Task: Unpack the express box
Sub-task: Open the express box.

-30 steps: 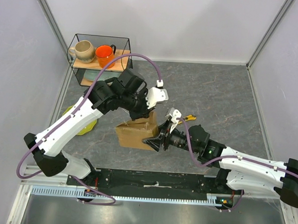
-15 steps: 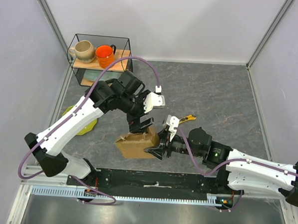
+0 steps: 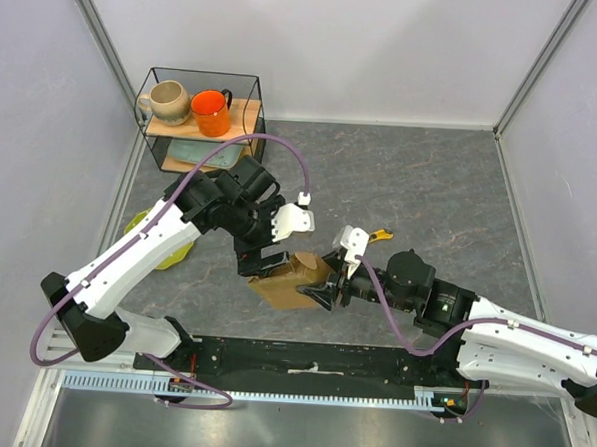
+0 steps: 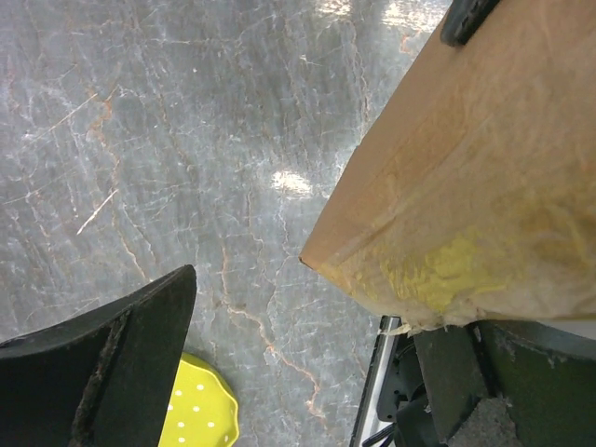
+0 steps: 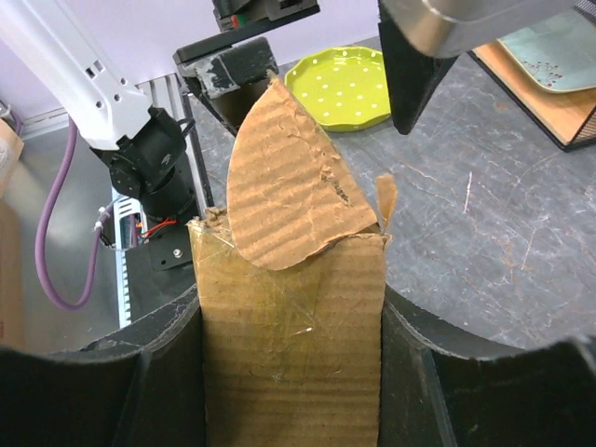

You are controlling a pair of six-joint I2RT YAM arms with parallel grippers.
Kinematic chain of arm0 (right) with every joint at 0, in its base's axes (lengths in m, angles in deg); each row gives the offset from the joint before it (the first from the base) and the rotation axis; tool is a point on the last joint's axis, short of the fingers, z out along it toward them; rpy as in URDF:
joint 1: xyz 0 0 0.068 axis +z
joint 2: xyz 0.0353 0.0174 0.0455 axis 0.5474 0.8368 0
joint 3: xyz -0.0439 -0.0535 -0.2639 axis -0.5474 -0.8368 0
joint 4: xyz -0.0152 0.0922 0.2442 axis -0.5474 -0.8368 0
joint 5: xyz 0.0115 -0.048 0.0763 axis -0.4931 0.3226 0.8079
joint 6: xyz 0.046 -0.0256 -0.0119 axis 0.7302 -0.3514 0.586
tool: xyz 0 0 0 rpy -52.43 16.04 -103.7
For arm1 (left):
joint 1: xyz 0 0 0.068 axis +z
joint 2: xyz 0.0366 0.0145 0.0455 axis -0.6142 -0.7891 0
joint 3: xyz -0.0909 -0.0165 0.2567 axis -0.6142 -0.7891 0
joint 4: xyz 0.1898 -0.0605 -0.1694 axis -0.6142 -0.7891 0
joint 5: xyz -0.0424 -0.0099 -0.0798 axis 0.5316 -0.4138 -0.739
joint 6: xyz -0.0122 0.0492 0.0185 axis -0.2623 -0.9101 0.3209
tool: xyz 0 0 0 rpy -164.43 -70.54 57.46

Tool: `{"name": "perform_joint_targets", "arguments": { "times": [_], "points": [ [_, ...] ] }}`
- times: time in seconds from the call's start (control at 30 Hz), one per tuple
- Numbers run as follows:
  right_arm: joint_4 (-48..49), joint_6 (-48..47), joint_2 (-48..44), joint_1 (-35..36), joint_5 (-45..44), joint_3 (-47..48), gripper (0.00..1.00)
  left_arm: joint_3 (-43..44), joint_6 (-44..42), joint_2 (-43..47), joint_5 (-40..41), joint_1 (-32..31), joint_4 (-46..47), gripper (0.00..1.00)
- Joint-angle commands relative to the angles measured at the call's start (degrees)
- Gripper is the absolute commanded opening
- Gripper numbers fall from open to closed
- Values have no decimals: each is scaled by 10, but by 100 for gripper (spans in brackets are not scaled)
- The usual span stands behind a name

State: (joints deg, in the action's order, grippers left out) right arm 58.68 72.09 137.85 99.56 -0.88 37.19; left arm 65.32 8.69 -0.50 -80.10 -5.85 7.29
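Note:
The express box [image 3: 293, 281], brown cardboard with clear tape, is held off the table between both arms. My right gripper [image 3: 327, 290] is shut on the box's right end. In the right wrist view the box [image 5: 289, 345] fills the gap between both fingers, and a torn rounded flap [image 5: 279, 186] stands up at its far end. My left gripper [image 3: 262, 254] stands open at the box's far left end. In the left wrist view the taped box [image 4: 466, 168] hangs at the upper right, and nothing lies between the left gripper's [image 4: 307, 317] jaws.
A green dotted plate [image 3: 140, 222] lies at the left, partly under the left arm. A wire shelf [image 3: 198, 128] at the back left holds a beige mug [image 3: 168, 102] and an orange mug [image 3: 211, 112]. A small yellow and black tool [image 3: 380, 234] lies beyond the right gripper.
My left gripper has opened and let go of the box's flap, drawing back left. The right gripper has carried the box a little right and turned it.

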Motion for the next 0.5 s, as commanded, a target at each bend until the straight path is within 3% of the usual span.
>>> {"name": "perform_joint_targets", "arguments": {
  "times": [0.0, 0.47],
  "points": [
    [74, -23, 0, -27, -20, 50, 0, 19, -15, 15, -9, 1, -41, 99],
    [112, 16, -15, -56, -13, 47, 0, -69, 14, 45, 40, 1, 68, 99]
  ]
}}
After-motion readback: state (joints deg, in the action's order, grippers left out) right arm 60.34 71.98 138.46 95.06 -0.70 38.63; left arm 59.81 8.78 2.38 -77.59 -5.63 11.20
